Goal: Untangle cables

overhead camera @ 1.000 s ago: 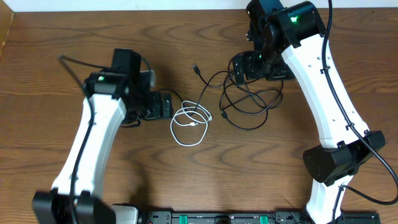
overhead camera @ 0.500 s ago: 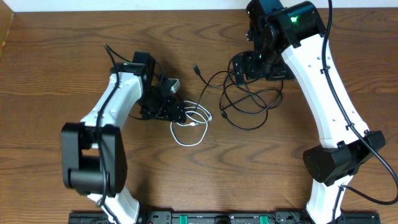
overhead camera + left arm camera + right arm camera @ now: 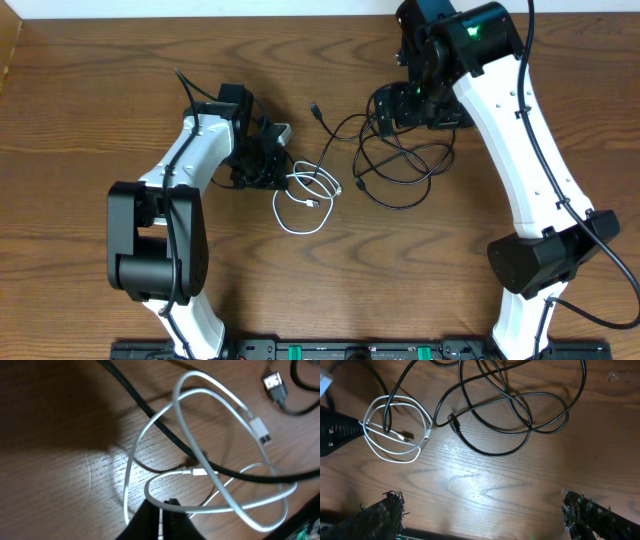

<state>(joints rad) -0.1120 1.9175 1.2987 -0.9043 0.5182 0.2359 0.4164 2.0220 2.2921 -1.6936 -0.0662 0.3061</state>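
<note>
Overhead view is looking like early days: left gripper (image 3: 270, 175) is pinching shut on the coiled white cable (image 3: 200, 472) at mid-frame, with one of the black cables (image 3: 492, 453) threading through it. Right gripper (image 3: 485, 517) is hanging wide open over the black tangle at upper right, so nothing's looking separated yet

Table: your wood-grain table (image 3: 80, 90) fills nearly the whole overhead view, grain running left to right
Glare: a pale patch (image 3: 107, 462) of reflected light sits on the wood in both wrist views
Far edge: a white strip (image 3: 200, 8) runs along the top, behind the table
Near edge: a black rail (image 3: 350, 351) lies along the bottom, small green pieces (image 3: 290, 352) set in it
Upper left: a tan band (image 3: 8, 50) borders the table; you cannot tell what it is
</note>
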